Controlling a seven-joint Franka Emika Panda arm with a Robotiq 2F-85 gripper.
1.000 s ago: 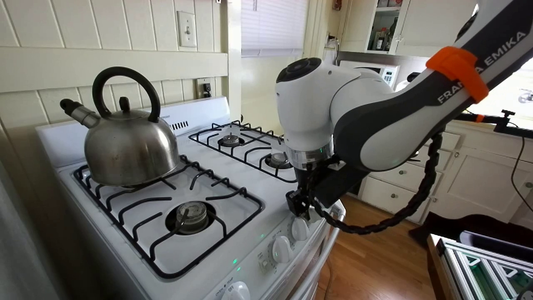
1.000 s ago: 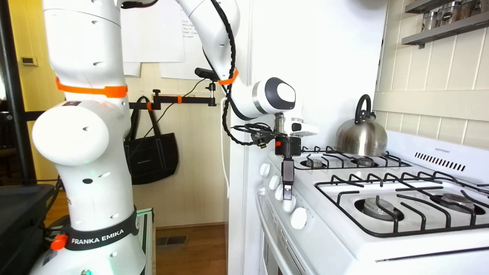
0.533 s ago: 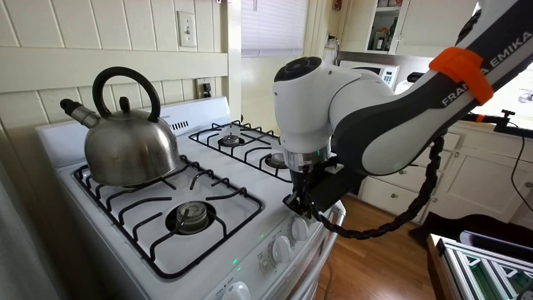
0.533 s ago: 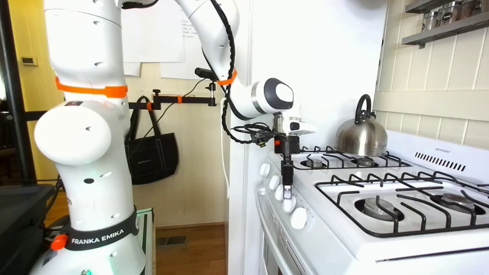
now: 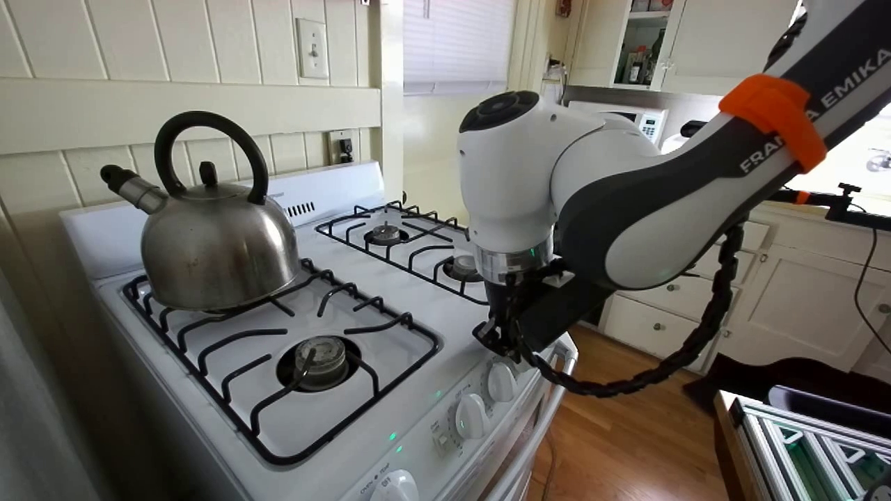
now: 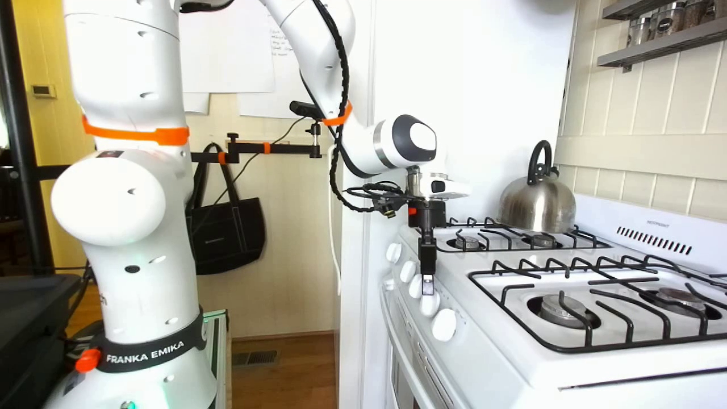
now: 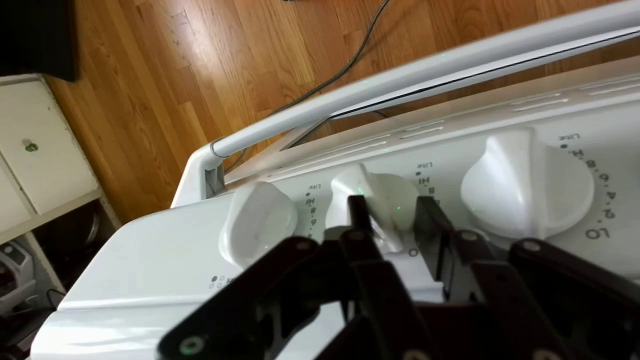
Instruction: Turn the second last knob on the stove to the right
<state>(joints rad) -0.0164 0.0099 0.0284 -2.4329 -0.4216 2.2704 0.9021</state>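
The gripper point(image 7: 392, 212) has its fingers astride the second-last knob point(image 7: 377, 192); whether they touch it is unclear. That knob lies along the front edge of the stove point(image 5: 390, 287), next to the last knob point(image 7: 260, 222) near the corner. Since a second ago the gripper has barely shifted, and the kettle point(image 5: 217, 250) stays at the opposite back corner.

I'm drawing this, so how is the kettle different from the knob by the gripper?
The kettle is silvery with a black handle; the knob is white. The kettle is much bigger than the knob. The kettle sits on top of the stove; the knob is on its front, by the gripper. Both are rounded.
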